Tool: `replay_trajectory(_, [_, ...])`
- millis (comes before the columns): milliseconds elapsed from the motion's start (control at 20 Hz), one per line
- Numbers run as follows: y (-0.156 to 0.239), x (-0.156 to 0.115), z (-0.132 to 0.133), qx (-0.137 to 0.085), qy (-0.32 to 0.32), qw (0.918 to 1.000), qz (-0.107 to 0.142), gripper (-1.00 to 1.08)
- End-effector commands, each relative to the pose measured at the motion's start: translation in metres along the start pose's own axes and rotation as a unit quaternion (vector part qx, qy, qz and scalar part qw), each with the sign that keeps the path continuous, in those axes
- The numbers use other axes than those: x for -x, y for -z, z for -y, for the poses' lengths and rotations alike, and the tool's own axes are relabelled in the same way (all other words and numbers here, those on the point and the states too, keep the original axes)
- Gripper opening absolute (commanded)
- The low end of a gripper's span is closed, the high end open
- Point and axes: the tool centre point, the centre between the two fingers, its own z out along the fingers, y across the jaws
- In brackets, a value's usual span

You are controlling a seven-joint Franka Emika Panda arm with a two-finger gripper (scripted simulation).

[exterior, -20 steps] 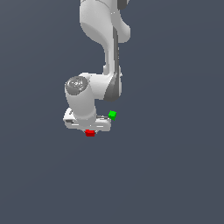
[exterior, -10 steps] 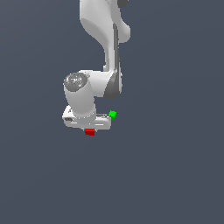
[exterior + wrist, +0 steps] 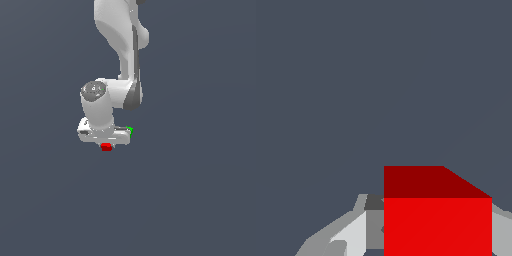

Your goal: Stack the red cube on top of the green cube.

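Observation:
In the exterior view my white gripper (image 3: 105, 144) hangs from the arm with its jaws shut on the tiny red cube (image 3: 106, 147), which sticks out just below the hand. Only a sliver of the green cube (image 3: 130, 130) shows at the hand's edge on the exterior view's right; the hand hides the rest of it. In the wrist view the red cube (image 3: 437, 225) fills the space between my grey fingers (image 3: 351, 234). The green cube is not in the wrist view.
The arm's white links (image 3: 120, 40) rise above the hand. A plain dark grey surface (image 3: 200, 200) lies all around, with nothing else on it.
The gripper has shifted slightly toward the exterior view's right and a little up, carrying the red cube. It now covers more of the green cube, which has not moved.

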Motion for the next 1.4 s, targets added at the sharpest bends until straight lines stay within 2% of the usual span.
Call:
replay_trajectory(0, [-0.003,0.010,0.006,0.000,0.000,1.0000,0.000,-1.00])
replay_trajectory(850, [-0.038,0.116,0.064,0.000,0.000,1.0000,0.000,-1.00])
replay_trajectory(1350, [-0.049,0.147,0.083,0.000,0.000,1.0000,0.000,-1.00])
